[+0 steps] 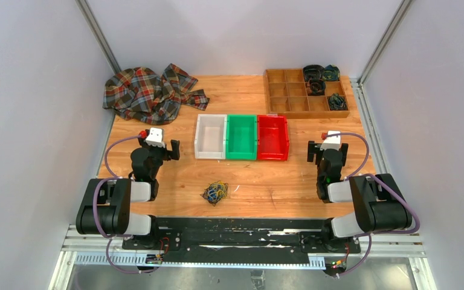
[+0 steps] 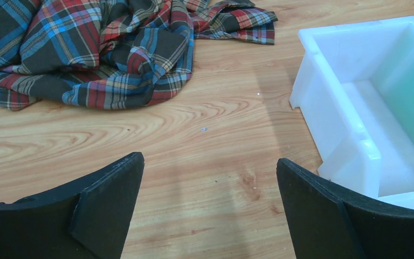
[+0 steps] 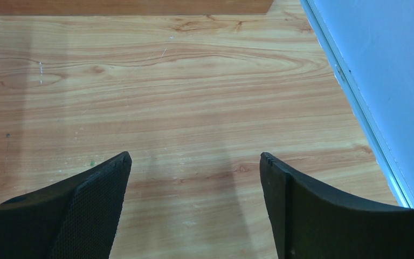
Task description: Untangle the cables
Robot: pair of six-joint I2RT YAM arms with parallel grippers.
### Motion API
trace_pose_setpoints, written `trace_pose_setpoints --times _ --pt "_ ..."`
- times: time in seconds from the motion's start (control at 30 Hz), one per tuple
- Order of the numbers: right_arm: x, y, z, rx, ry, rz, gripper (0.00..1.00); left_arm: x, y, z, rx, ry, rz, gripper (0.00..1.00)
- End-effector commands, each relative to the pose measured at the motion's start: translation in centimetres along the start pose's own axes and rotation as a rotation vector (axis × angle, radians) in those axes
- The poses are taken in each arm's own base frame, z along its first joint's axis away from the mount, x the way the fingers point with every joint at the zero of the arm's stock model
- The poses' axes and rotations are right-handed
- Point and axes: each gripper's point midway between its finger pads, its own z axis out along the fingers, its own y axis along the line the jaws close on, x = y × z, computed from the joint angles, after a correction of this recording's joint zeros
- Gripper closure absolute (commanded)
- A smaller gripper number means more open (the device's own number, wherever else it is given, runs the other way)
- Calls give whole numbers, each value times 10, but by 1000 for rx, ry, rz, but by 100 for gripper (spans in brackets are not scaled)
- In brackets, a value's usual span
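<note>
Pale wooden bench (image 1: 278,181) holds the cables (image 1: 215,193) as one small knot near its front edge between my arms, so my left fingers (image 2: 108,199) and right fingers (image 3: 91,205), both spread and empty, should each pinch a different colour and draw apart slowly.

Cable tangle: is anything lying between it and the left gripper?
Nothing. In the top view only bare wooden table separates the cable tangle from the left gripper, which is open and empty; neither wrist view shows the tangle.
</note>
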Motion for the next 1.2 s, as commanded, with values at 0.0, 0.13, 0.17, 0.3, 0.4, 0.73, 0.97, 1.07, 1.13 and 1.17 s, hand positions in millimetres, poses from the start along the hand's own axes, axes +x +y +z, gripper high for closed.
trace_pose_setpoints --times 0.0,0.13,0.17,0.3,0.4,0.73,0.97,1.07,1.13,1.17 --pt "-11 -5 5 18 -30 26 12 -5 2 1 -14 -18 16 2" --pt "-17 -14 3 62 -24 35 12 -6 3 1 -14 -21 19 2" --pt "-17 -22 0 117 19 21 12 -7 3 0 -15 -28 19 2" --pt "-46 -55 -15 332 210 134 12 -19 7 1 -23 -22 4 2" --pt "-72 -48 -23 279 241 221 12 -32 7 5 3 68 16 2" --pt "-121 63 -72 -409 179 522 12 -46 -70 -52 595 387 158 2" --pt "-98 126 -125 -591 238 332 18 -15 -113 -104 886 505 272 1" --pt "-85 153 -147 -670 250 261 18 0 -125 -114 947 521 345 0" --pt "-74 167 -159 -708 268 206 19 11 -135 -121 993 541 408 0" --pt "-69 175 -167 -735 277 182 19 16 -138 -124 1011 551 442 0"
